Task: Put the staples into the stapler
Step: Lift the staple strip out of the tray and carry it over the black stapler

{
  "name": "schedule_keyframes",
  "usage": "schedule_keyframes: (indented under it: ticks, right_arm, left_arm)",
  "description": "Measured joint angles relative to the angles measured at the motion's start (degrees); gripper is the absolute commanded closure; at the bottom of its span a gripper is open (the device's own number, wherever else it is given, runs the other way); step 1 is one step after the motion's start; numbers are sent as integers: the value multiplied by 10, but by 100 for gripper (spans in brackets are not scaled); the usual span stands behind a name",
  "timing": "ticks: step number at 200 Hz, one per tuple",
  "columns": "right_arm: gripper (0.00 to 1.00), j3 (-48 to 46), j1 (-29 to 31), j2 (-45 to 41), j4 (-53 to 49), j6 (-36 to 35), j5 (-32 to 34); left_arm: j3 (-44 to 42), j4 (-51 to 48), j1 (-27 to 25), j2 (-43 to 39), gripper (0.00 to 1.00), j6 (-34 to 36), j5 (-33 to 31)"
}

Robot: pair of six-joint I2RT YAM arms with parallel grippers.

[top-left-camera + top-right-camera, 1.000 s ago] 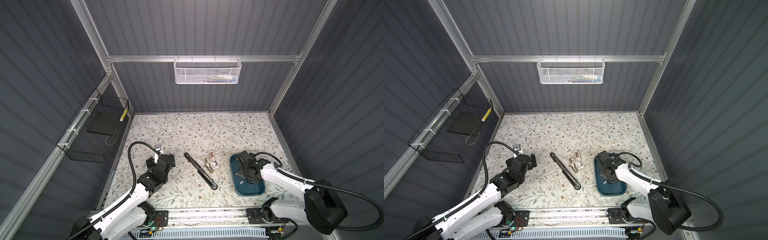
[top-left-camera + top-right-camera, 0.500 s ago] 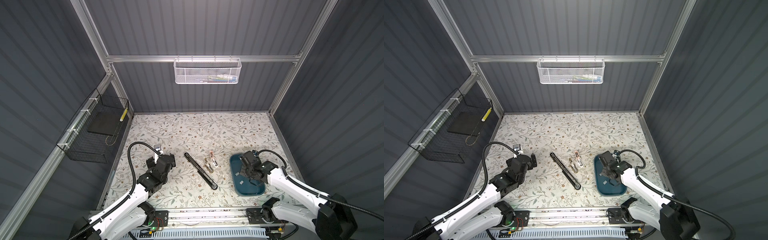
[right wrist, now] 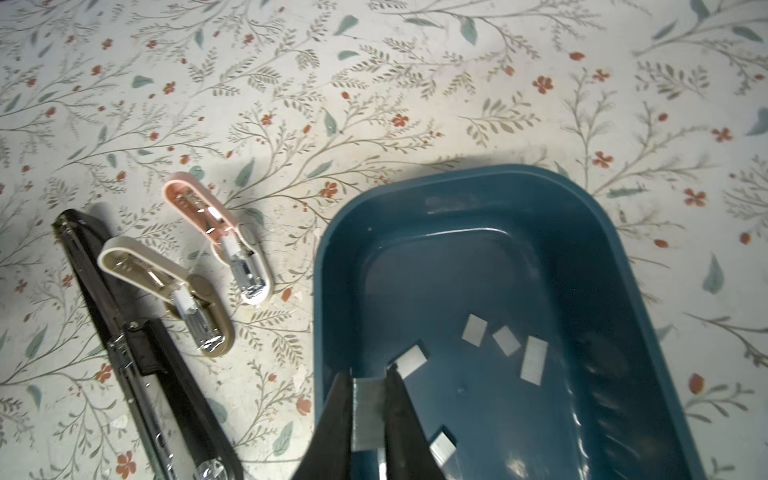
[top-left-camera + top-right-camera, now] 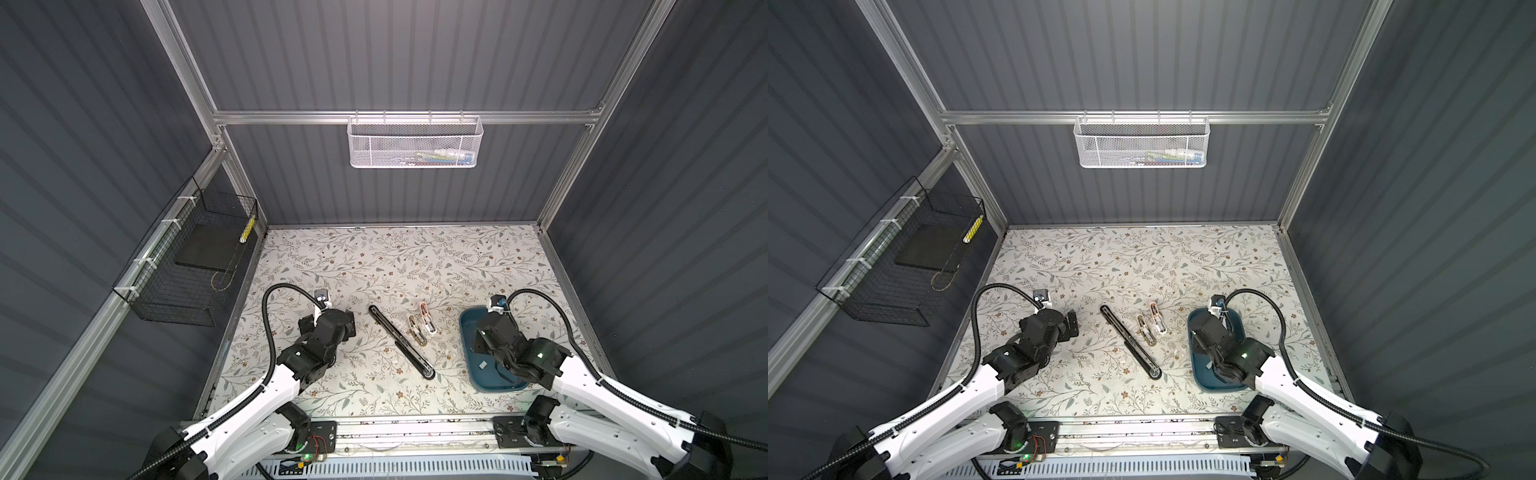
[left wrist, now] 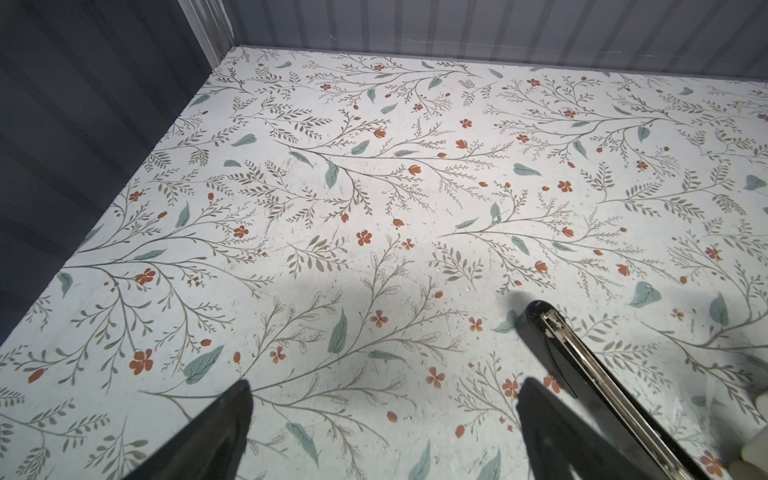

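Pinching a flat, silvery-grey, finely ribbed rectangular strip of staples [image 3: 368, 415] by its long edges, the right gripper [image 3: 368, 380] hangs over the dark teal plastic tray [image 3: 582, 216]. The strip's long axis runs along the fingers, one short end level with their tips. More loose strips [image 3: 532, 359] lie scattered in the tray. The left gripper [image 5: 384, 386] gapes wide and empty beside the long black opened stapler [image 5: 582, 361].

Left pincer [image 5: 386, 390] spread wide; right pincer [image 3: 368, 380] clamped tight, tilted downward
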Motion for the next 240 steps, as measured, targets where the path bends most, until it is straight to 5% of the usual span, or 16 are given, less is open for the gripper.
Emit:
schedule_keyframes:
  ticks: [63, 160, 240]
  right_arm:
    - [90, -3, 104, 61, 126, -118, 21]
    - [89, -49, 133, 71, 280, -245, -99]
    - [91, -36, 151, 137, 300, -287, -151]
  left_arm:
    - [-11, 4, 0, -22, 0, 0, 42]
    - [-37, 2, 0, -79, 0, -1, 71]
    - [-17, -97, 0, -69, 1, -46, 217]
